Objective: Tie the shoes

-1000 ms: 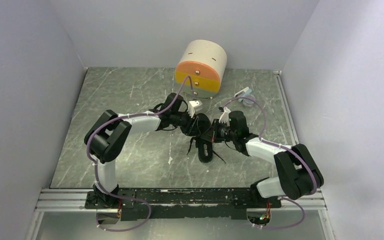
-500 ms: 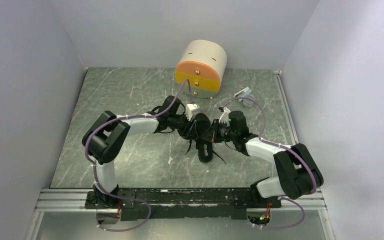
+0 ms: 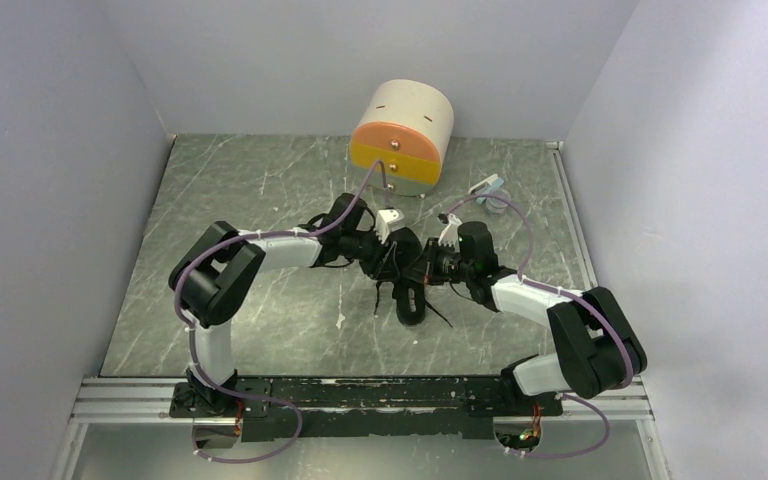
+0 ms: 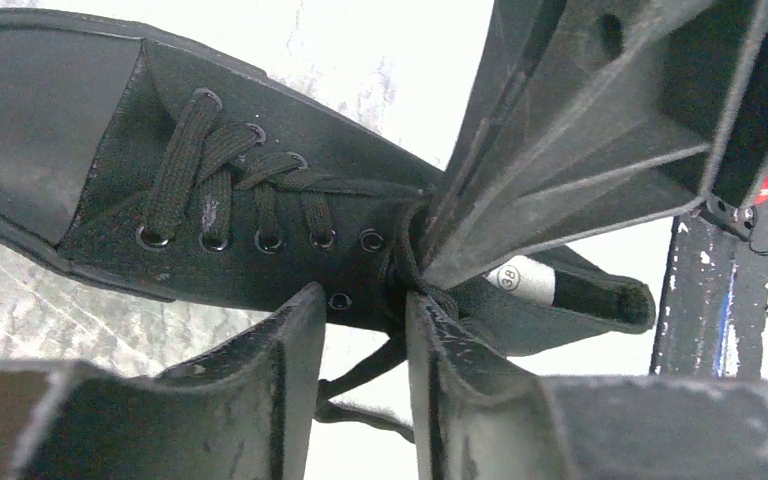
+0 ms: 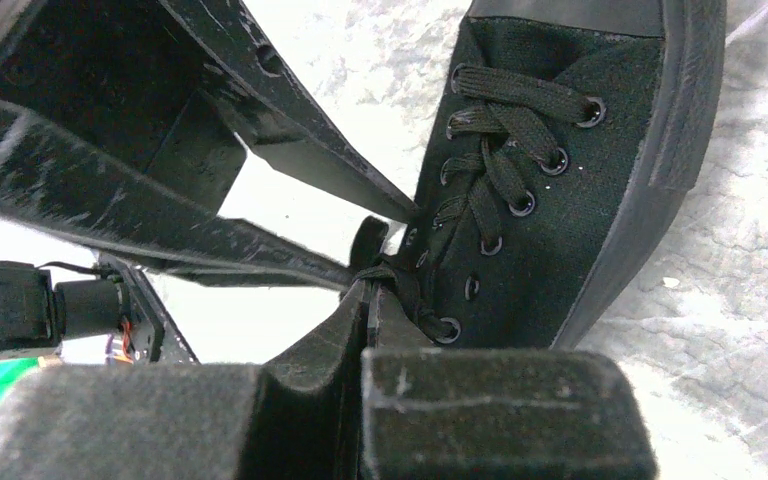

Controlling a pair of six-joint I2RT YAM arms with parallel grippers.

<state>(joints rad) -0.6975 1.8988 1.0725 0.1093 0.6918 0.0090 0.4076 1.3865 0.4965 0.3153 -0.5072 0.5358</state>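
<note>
A small black lace-up shoe (image 3: 409, 290) lies mid-table, toe toward the back. Both grippers meet over its upper eyelets. In the left wrist view my left gripper (image 4: 363, 305) stands open at the shoe's (image 4: 50, 110) side, with a loose lace (image 4: 360, 372) passing through the gap unpinched. From the upper right, the other arm's fingers (image 4: 560, 150) reach the lace crossing. My right gripper (image 5: 368, 292), seen in the right wrist view, is shut on the lace (image 5: 392, 272) beside the shoe's (image 5: 580, 200) top eyelets. My left gripper's fingers (image 5: 290, 160) come in from the upper left there.
A round cream drawer box (image 3: 403, 140) with an orange and yellow front stands at the back. A small pale object (image 3: 487, 185) lies to its right. Grey walls close in the dark marbled table (image 3: 240, 190) on three sides.
My left jaws have parted a little wider and that wrist shifted slightly. The right arm and the shoe have stayed put.
</note>
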